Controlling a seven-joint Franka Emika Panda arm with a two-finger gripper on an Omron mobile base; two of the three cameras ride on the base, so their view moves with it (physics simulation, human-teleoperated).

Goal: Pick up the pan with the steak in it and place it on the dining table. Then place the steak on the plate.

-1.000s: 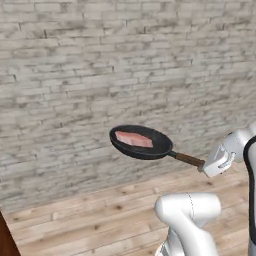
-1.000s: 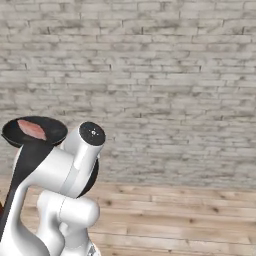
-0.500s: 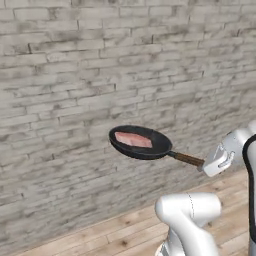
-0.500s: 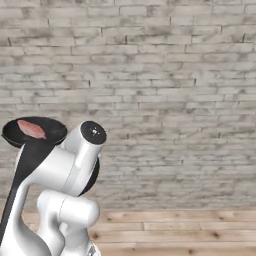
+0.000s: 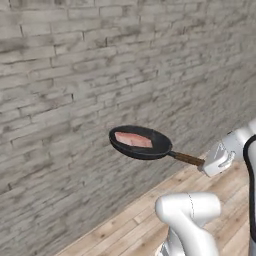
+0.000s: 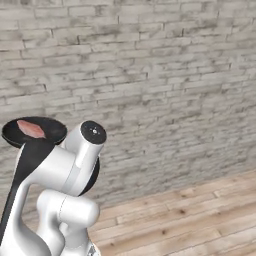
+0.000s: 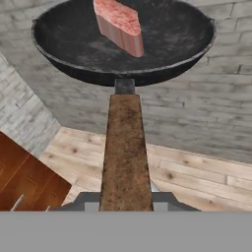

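The pan (image 5: 141,143) hangs level in mid-air in front of a grey brick wall (image 5: 75,75), above a wooden plank floor (image 6: 200,215); the steak (image 5: 133,139) lies flat inside it, toward the far side of the bowl; the pan's brown handle (image 7: 125,152) runs back into the gripper (image 5: 212,162), which is clamped on its end; a dark wooden cabinet (image 7: 24,184) stands low at the left of the hand view.

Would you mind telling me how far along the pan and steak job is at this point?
Done: the pan is picked up, held in the air by its handle in the gripper, with the steak lying inside it. In hand: carrying it, with a brick wall behind it. Left: setting the pan on the dining table, then moving the steak to the plate.
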